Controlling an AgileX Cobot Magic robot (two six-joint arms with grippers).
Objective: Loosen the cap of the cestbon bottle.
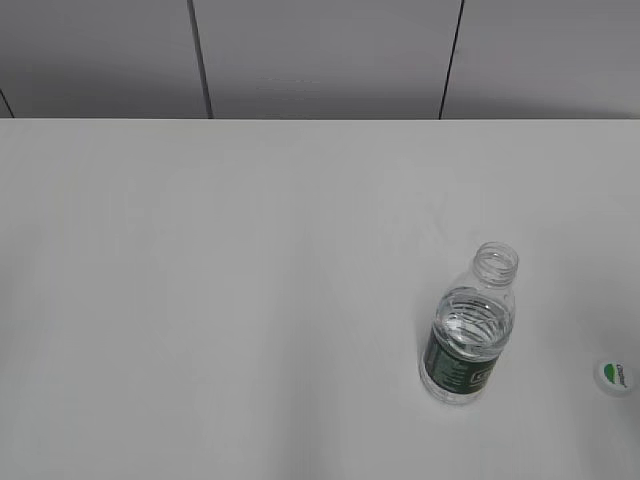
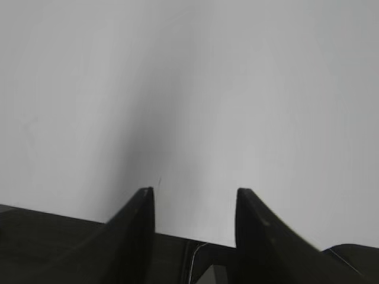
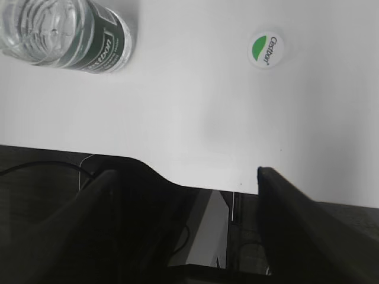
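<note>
My left gripper (image 2: 192,198) hangs over a bare stretch of the white table (image 2: 189,89), its two dark fingers (image 2: 139,216) spread apart with nothing between them; plain tabletop and, past its edge, the dark floor show in the gap. In the exterior view neither of my arms appears, and the left and middle of the table (image 1: 200,300) lie flat and pale under a grey panelled wall (image 1: 320,55).

Further right stands the cestbon bottle (image 1: 468,330), upright on the table, clear plastic with ribbed shoulders and a dark green label band with white print low on its body. Its threaded neck is bare and open at the top, and water fills it to about the shoulder. From my right wrist the bottle (image 3: 68,32) sits at the upper left, well apart from my fingers.

To the right of the bottle, near the table's right edge, the cap (image 1: 615,376) lies flat on the surface, off the bottle and clear of it, its top half green and half white. My right wrist view shows the cap (image 3: 265,49) with the printed brand lettering facing up.

My right gripper (image 3: 189,174) is spread wide near the table's front edge, fingers (image 3: 290,219) holding nothing, apart from both bottle and cap.
</note>
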